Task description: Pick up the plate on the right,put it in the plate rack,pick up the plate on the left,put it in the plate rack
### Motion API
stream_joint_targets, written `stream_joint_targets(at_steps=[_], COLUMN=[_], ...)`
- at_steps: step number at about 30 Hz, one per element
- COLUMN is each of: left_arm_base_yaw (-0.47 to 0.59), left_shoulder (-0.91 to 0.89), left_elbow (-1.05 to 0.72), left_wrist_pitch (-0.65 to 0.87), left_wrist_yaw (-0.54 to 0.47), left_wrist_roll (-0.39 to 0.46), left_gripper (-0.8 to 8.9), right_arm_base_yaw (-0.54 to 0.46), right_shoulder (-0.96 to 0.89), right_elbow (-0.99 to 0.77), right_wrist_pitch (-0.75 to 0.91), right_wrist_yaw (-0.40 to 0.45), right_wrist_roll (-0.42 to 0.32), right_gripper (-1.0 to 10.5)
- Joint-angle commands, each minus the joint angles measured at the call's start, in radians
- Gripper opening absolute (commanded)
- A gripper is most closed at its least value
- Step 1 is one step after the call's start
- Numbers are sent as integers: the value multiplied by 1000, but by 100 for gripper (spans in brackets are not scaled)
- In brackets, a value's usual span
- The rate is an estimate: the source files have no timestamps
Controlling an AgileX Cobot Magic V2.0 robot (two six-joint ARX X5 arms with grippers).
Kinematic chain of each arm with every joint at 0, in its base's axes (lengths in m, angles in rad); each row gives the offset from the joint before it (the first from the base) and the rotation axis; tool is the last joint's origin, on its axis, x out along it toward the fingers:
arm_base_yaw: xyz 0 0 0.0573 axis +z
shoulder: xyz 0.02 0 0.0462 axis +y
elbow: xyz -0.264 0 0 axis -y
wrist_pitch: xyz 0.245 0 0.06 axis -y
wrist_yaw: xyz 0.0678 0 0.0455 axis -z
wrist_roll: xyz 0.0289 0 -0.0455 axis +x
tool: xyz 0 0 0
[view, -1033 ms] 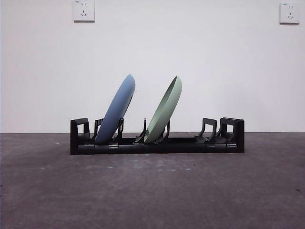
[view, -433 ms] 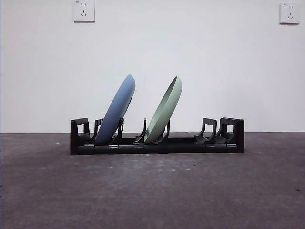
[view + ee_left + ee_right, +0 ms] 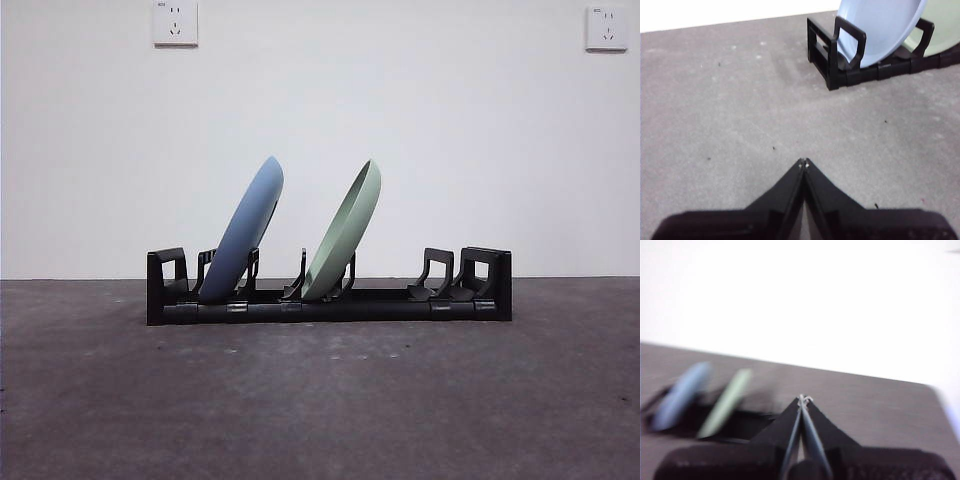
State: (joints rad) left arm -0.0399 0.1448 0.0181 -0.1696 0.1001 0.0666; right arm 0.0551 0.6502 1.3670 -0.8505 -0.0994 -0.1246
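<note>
Leaning in the black plate rack (image 3: 330, 298) on the desk (image 3: 320, 400), the blue plate (image 3: 243, 232) and green plate (image 3: 345, 232) stand side by side. Left pincer (image 3: 803, 162) is closed, empty, well short of the rack's end. Right pincer (image 3: 803, 399), likewise closed on nothing, sits well back from both plates.

Even, soft light; front view sharp, right wrist view smeared by blur (wall overexposed).
</note>
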Motion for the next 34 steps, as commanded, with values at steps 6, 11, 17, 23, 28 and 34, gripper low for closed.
stream_joint_targets(at_steps=[6, 11, 17, 23, 28, 34], left_arm_base_yaw=[4, 4, 4, 4, 4, 4], left_shoulder=[28, 47, 62, 66, 68, 68], left_elbow=[-11, -11, -11, -11, -11, -11], left_wrist_pitch=[7, 7, 15, 19, 21, 21], left_wrist_yaw=[4, 4, 4, 4, 4, 4], left_wrist_roll=[-6, -6, -6, -6, -6, -6], left_gripper=[-4, -4, -4, -4, -4, -4], right_arm_base_yaw=[-77, -77, -77, -76, -76, -76], right_shoulder=[-308, -465, -595, -642, -642, -642], right_elbow=[-549, -883, -1160, -1294, -1333, -1333], right_wrist_pitch=[306, 469, 581, 612, 621, 618], right_wrist_yaw=[81, 82, 82, 81, 81, 81], right_wrist_roll=[16, 92, 172, 177, 175, 184], right_gripper=[1, 1, 1, 1, 1, 1])
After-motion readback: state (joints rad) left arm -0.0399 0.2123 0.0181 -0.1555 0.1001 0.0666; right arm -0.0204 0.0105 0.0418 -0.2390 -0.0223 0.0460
